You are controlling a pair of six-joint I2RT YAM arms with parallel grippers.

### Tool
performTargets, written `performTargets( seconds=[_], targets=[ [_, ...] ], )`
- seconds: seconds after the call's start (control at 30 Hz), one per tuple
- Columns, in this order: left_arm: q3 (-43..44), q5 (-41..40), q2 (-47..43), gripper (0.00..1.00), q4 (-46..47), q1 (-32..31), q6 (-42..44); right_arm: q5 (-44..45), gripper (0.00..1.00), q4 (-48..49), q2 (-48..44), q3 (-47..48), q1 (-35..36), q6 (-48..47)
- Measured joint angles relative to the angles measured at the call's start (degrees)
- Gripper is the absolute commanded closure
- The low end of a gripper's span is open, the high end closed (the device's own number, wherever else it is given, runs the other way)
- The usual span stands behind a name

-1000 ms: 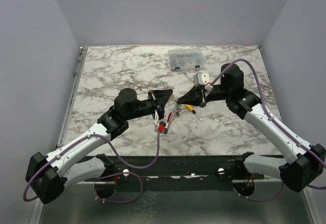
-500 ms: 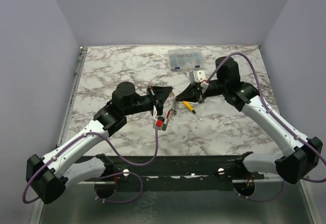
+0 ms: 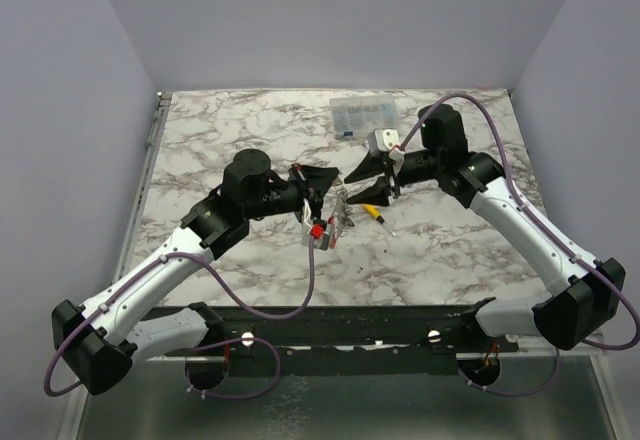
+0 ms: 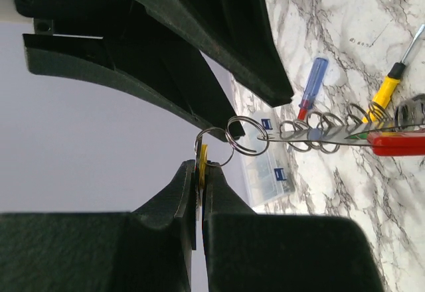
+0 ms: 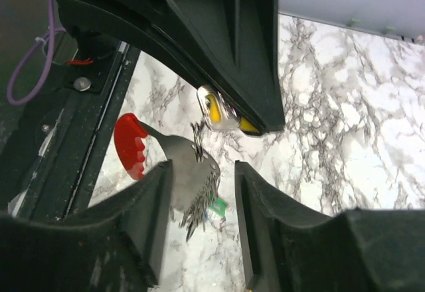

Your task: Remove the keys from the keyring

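Observation:
My left gripper (image 4: 200, 166) is shut on a yellow-headed key (image 4: 202, 157) and holds the bunch up in the air. From that key hang the keyring (image 4: 247, 136), a chain of small rings and a red tag (image 4: 398, 143). In the top view the left gripper (image 3: 328, 188) faces the right gripper (image 3: 358, 188), with the bunch (image 3: 338, 215) and red tag (image 3: 320, 231) dangling below. My right gripper (image 5: 204, 169) is open, with the hanging bunch (image 5: 198, 184), its green key head (image 5: 218, 204) and the red tag (image 5: 129, 145) between and just beyond its fingers.
A yellow-handled screwdriver (image 3: 372, 212) lies on the marble under the grippers. The red-and-blue-handled screwdriver (image 4: 311, 89) lies beside it. A clear plastic parts box (image 3: 365, 117) stands at the back, right of centre.
The right gripper has moved slightly away from the near edge. The bunch stays hanging from the left gripper. The right gripper's jaws now stand apart around it.

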Motion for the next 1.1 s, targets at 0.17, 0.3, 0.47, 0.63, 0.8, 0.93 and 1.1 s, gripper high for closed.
performTargets(
  seconds=[0.17, 0.3, 0.47, 0.63, 0.8, 0.93, 1.1],
  targets=[
    [1.44, -1.44, 0.00, 1.00, -3.06, 0.00, -1.66, 0.02, 0.40, 0.28, 0.00, 0.09, -3.91, 3.32],
    [1.62, -2.89, 0.22, 1.00, -5.57, 0.00, -3.17, 0.02, 0.39, 1.27, -0.02, 0.09, -6.82, 7.39],
    [3.72, -4.90, 2.27, 1.00, -9.05, 0.00, -6.49, 0.61, 0.42, 2.47, -0.09, 0.50, -8.79, 13.11],
    [7.37, -6.56, 4.74, 1.00, -11.91, 0.00, -10.64, 2.36, 0.47, 2.78, -0.63, 0.59, -9.49, 17.77],
    [12.20, -8.35, 7.37, 1.00, -15.54, -0.02, -16.33, 4.46, 0.53, 3.17, -1.27, 0.59, -9.75, 21.79],
    [16.94, -9.79, 10.05, 1.00, -18.56, -0.31, -21.51, 5.86, 0.58, 4.24, -1.79, 0.57, -9.77, 24.79],
    [20.83, -11.89, 12.31, 1.00, -22.05, -1.49, -27.32, 6.49, 0.61, 6.80, -2.80, 0.02, -9.77, 28.11]
  ],
)
